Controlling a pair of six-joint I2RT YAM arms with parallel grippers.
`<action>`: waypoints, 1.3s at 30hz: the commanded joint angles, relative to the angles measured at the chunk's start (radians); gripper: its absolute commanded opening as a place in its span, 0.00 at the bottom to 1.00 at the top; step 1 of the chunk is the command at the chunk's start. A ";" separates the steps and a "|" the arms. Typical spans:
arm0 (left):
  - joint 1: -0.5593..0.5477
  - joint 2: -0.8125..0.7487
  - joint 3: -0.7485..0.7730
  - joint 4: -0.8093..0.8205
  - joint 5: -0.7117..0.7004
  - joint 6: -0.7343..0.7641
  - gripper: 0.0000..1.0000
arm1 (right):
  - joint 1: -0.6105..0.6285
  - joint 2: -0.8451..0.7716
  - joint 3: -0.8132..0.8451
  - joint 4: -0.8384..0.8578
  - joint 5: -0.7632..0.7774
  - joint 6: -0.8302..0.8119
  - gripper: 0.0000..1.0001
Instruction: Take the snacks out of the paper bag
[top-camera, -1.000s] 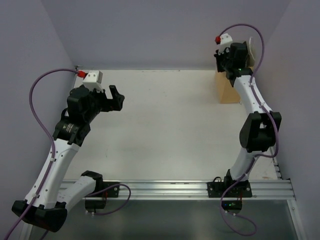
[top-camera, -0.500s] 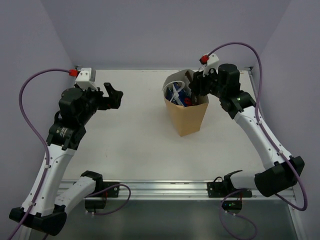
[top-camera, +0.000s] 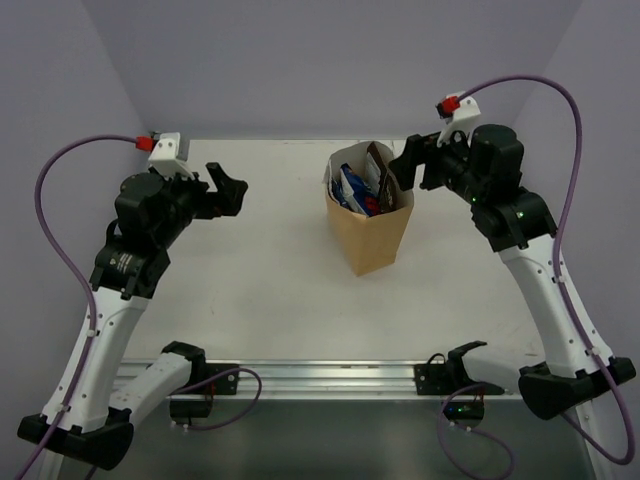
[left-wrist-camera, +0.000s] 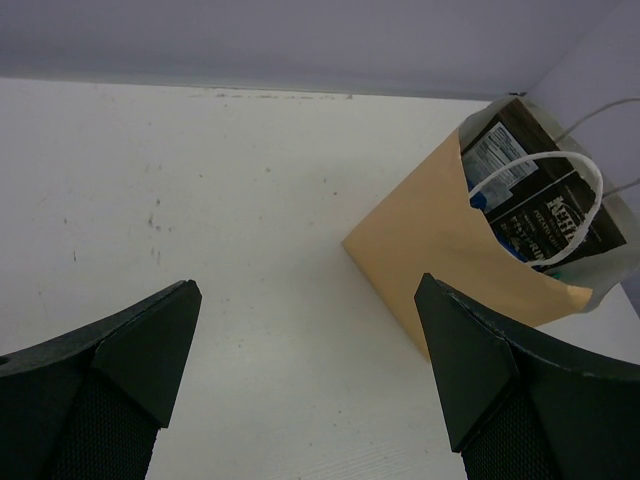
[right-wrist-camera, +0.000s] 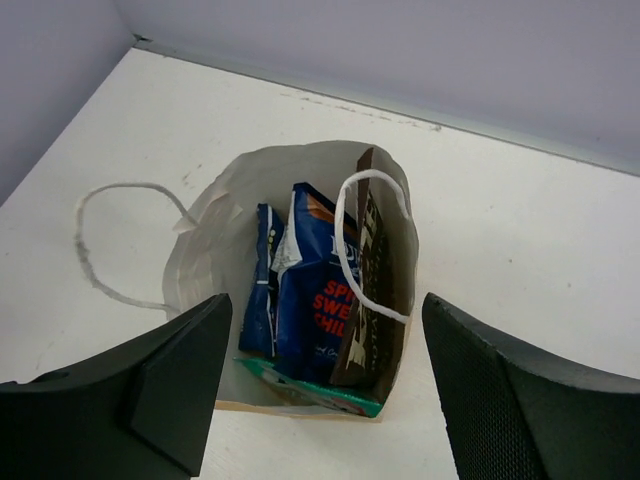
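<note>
While I am looking down from the top view, my right hand (top-camera: 412, 168) is hanging just beside the mouth of the paper bag (top-camera: 372, 238), jaws spread and gripping nothing. A second ago it was clenched at the far right corner; now the bag is standing upright near the middle of the counter (top-camera: 260, 285), let go. My left hand (top-camera: 228, 190) is waiting well apart on the left, fully released and empty.

From the left wrist, I am seeing the bag ahead and to the right, its tan side toward me and one white string handle (left-wrist-camera: 592, 195) arching over the dark brown chip bag (left-wrist-camera: 545, 210) inside.

From the right wrist, I am peering straight into the open mouth. The chip bag is standing along the right wall, a blue packet (right-wrist-camera: 320, 290) is leaning beside it, a second blue one (right-wrist-camera: 262, 280) is showing edge-on further left, and a teal packet (right-wrist-camera: 312, 393) is lying at the near wall. The purple one I cannot find.

All the snacks (right-wrist-camera: 300, 300) I can see are sitting inside — none is out yet. I judge the carrying is finished and the unloading is only beginning, with the handle crossing my way in.
</note>
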 joint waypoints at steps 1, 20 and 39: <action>-0.005 0.011 0.055 -0.007 0.030 -0.019 1.00 | -0.013 0.029 -0.002 -0.065 0.083 0.067 0.79; -0.005 0.034 0.078 -0.049 0.083 -0.019 1.00 | -0.153 0.251 -0.096 0.092 -0.053 0.120 0.37; -0.392 0.556 0.599 -0.024 0.049 -0.129 1.00 | -0.093 0.100 -0.078 0.175 0.173 -0.011 0.00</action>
